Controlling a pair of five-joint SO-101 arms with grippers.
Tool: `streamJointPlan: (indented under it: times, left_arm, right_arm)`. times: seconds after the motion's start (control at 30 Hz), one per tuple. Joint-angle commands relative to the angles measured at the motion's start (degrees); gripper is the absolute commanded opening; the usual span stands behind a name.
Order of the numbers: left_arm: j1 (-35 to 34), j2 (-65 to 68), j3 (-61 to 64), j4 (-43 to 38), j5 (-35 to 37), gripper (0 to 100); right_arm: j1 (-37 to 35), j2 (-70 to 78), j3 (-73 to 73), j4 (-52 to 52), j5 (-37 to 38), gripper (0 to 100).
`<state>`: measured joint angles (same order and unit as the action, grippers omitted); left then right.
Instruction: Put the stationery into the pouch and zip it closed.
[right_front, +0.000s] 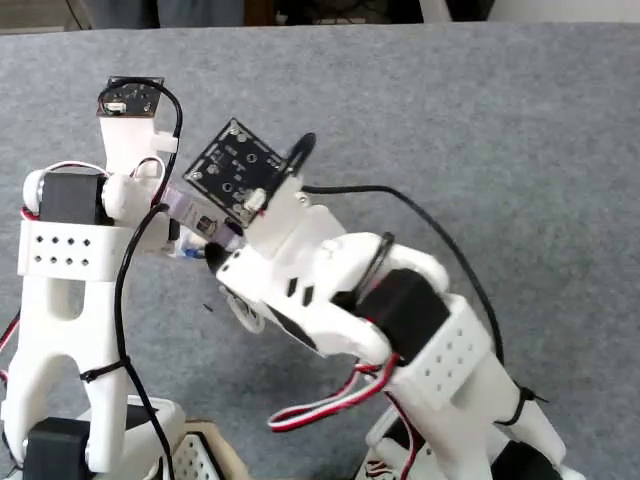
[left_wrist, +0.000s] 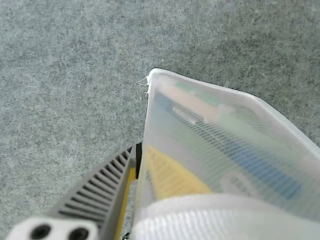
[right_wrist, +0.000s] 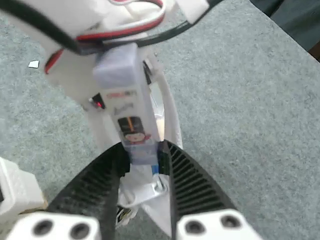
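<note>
A translucent white pouch (left_wrist: 215, 145) stands on edge in the left wrist view, with yellow, blue and green stationery showing through its wall. My left gripper (left_wrist: 140, 167) is shut on its end, one ribbed finger (left_wrist: 102, 185) pressed against the side. In the right wrist view my right gripper (right_wrist: 144, 155) is shut on a lavender block-shaped stationery item (right_wrist: 127, 95) with a small picture label, held right by the pouch's rim (right_wrist: 170, 112). From above, the two grippers meet at the left of the table, around the lavender item (right_front: 192, 212).
The table is covered in grey felt (right_front: 480, 130), with open room to the right and toward the far edge. A tiny white scrap (right_wrist: 33, 64) lies on the felt. Both arm bases (right_front: 60, 440) stand at the near edge.
</note>
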<state>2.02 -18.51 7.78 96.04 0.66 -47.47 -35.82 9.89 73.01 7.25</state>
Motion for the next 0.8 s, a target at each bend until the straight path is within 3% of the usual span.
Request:
streamJointPlan:
  times: [0.0, 0.3, 0.53, 0.77]
  left_arm:
    - [0.92, 2.02, 4.53, -1.67, 0.09, 3]
    - [2.51, 1.93, 4.62, -1.85, 0.09, 3]
    - [1.45, 1.49, 3.65, -1.93, 0.09, 3]
    - [0.48, 1.58, 2.33, -1.67, 0.09, 3]
  right_arm:
    - [2.55, -1.10, 1.54, -6.07, -0.88, 1.2]
    - [4.66, -1.10, 5.41, -8.70, 0.97, 1.9]
    - [4.57, -1.19, 5.67, -3.78, 4.31, 23.1]
    - [4.66, -3.21, 4.09, -2.90, 6.33, 24.3]
